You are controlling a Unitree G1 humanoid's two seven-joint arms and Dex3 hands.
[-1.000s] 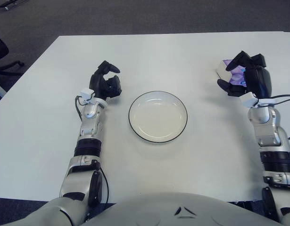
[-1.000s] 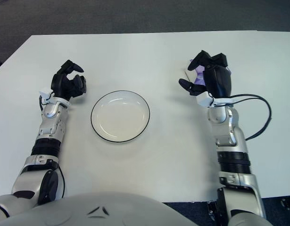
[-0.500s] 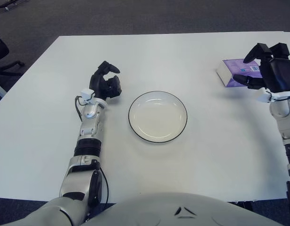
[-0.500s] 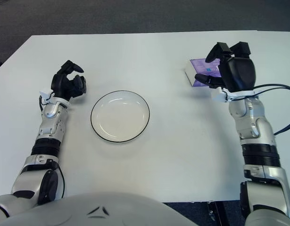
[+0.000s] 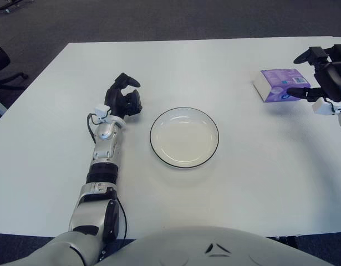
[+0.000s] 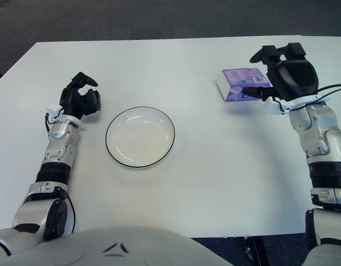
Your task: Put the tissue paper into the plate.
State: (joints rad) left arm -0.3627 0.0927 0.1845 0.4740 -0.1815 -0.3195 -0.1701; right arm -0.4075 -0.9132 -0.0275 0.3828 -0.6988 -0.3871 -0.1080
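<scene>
One white table [image 5: 225, 194], dark carpet [image 5: 159, 19]

You're looking at a white table [image 6: 176, 199] with a smooth, matt top that shows almost no glare. The plate [image 6: 140, 137] looks like glazed ceramic — glossy white with a thin dark rim line and soft highlights across its well. The tissue paper [image 6: 241, 83] comes in a purple plastic wrap with a faint sheen and a white end. Both hands — left hand [image 6: 80, 100] and right hand [image 6: 288, 73] — are matt black plastic, while the forearms [image 6: 58, 152] behind them look like brushed silver metal
</scene>
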